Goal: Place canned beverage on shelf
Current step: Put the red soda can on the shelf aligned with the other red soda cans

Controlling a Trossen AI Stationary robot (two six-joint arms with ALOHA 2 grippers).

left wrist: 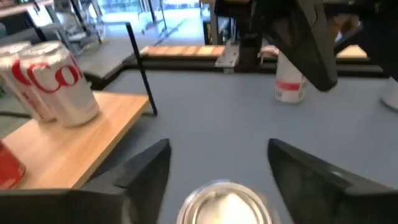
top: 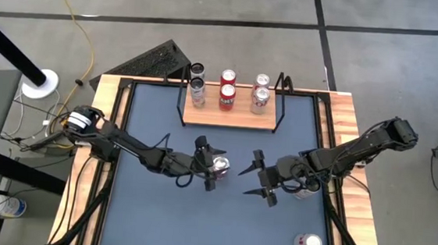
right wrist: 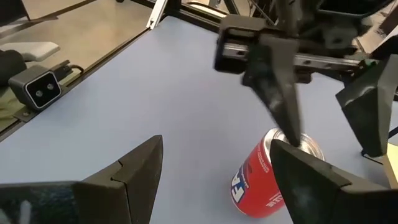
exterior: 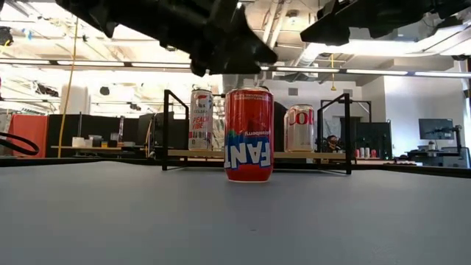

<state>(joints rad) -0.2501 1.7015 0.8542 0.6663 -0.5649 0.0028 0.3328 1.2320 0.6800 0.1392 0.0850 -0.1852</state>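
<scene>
Shelf (top: 228,117) holds six cans (left tool (top: 208,163) straddles red can (top: 220,166)).

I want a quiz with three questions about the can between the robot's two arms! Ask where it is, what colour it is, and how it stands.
1. Where is the can by the left gripper?
A. on the shelf
B. on the table, in front of the shelf
C. on the floor

2. What colour is it?
A. green
B. yellow
C. red

3. How does it stand?
A. upright
B. on its side
C. upside down

Answers:
1 B: from above it sits on the grey table, apart from the shelf.
2 C: its side is red with white letters.
3 C: the low view shows it standing straight, top down.
</scene>
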